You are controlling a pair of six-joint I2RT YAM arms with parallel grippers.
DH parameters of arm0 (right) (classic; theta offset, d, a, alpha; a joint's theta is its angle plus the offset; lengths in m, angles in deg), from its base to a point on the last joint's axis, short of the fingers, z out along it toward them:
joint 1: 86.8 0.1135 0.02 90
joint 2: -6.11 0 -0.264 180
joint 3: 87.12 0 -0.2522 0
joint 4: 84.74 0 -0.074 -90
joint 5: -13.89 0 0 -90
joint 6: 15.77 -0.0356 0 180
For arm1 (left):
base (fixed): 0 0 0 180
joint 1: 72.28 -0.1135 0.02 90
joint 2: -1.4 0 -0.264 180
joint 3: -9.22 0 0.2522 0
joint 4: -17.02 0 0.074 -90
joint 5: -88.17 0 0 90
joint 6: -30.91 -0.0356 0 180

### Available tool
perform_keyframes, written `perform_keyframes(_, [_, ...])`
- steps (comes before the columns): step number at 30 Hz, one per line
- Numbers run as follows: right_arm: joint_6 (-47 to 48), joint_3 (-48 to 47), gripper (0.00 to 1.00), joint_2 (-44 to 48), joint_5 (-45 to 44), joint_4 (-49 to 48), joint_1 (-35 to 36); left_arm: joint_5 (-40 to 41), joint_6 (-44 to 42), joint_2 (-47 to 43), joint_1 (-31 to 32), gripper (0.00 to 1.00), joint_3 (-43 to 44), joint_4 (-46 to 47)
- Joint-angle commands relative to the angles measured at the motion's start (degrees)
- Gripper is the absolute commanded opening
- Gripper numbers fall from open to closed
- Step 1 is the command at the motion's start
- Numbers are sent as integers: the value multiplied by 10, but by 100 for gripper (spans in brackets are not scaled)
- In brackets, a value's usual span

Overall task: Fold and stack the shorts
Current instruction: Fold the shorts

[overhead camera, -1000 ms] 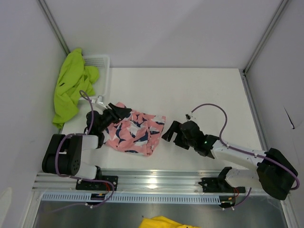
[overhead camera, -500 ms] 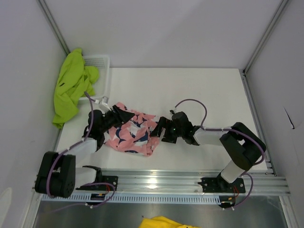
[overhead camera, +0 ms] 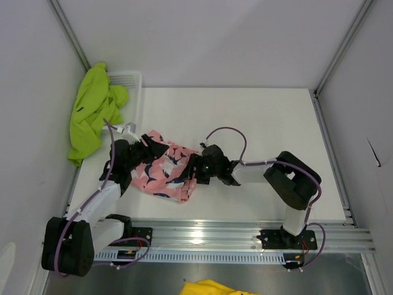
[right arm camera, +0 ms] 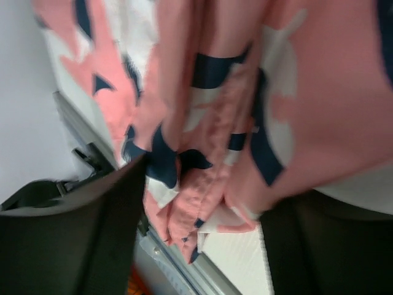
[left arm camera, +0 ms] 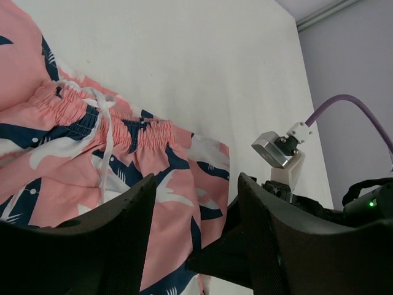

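far left corner: the lime green shorts [overhead camera: 89, 114] lie crumpled over the left side of the white mesh basket [overhead camera: 130, 78] and hang down beside the left edge of the worktop [overhead camera: 264, 123]. they are close beside the left arm.

left gripper [overhead camera: 149, 149]: it sits at the far left edge of the pink shorts [overhead camera: 163, 177] and points right across them. in the left wrist view its 2 fingers [left arm camera: 120, 243] stand part-way open with a clear gap. the cloth lies on the worktop beyond that gap, and nothing is clamped between the fingers.

pink shorts: 1 garment with a navy and white print, lying near the front left of the worktop, between the 2 grippers. the left wrist view shows the gathered waistband [left arm camera: 147, 132] running across the cloth, with the white drawstring [left arm camera: 109, 132] lying loose over it. the right-hand edge is bunched.

right gripper [overhead camera: 193, 167]: it touches the right edge of the pink shorts. the right wrist view is blurred. the jaws stand wide, with a bunched fold of pink cloth in the gap. whether that fold is pinched cannot be told.
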Motion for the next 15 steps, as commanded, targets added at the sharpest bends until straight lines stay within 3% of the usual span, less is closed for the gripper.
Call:
perform_keyframes(1, [25, -43, 63, -8, -101, 126, 3, 31, -30, -23, 1, 59, 8, -35])
perform_keyframes(4, [45, -74, 50, -17, -134, 203, 1, 43, -42, -25, 1, 59, 14, -60])
perform_keyframes(6, [65, -100, 26, -23, -147, 249, -5, 46, -46, -27, 1, 59, 15, -70])
perform_keyframes(7, [71, -106, 9, -25, -155, 261, -9, 48, -46, -27, 1, 60, 14, -72])
perform_keyframes(8, [81, -110, 2, -24, -156, 273, -15, 48, -47, -28, 1, 60, 15, -72])
perform_keyframes(15, [149, -65, 0, 42, -117, 304, -102, 45, -64, -23, 3, 61, 30, -105])
